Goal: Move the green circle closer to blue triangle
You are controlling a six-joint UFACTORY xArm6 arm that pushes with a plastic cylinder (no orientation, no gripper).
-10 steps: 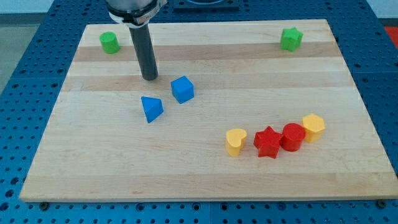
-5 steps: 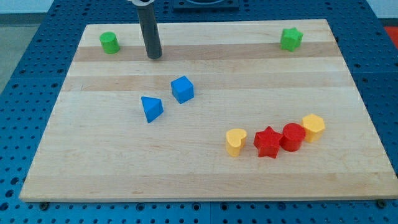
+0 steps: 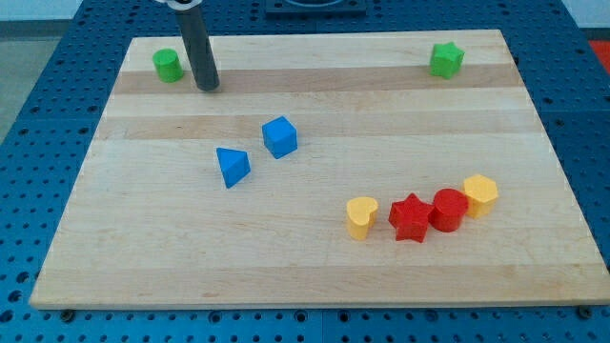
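Observation:
The green circle (image 3: 168, 65) stands near the board's top left corner. The blue triangle (image 3: 232, 166) lies left of the board's middle, well below and to the right of the circle. My tip (image 3: 207, 86) rests on the board just to the right of the green circle and slightly below it, with a small gap between them. The tip is far above the blue triangle.
A blue cube (image 3: 279, 136) sits just right of the triangle. A green star (image 3: 445, 59) is at the top right. A yellow heart (image 3: 361, 216), red star (image 3: 411, 217), red cylinder (image 3: 449, 209) and yellow block (image 3: 479, 193) form a row at lower right.
My tip has moved up the view and then left, from just above the blue triangle to beside the green circle. No block has moved.

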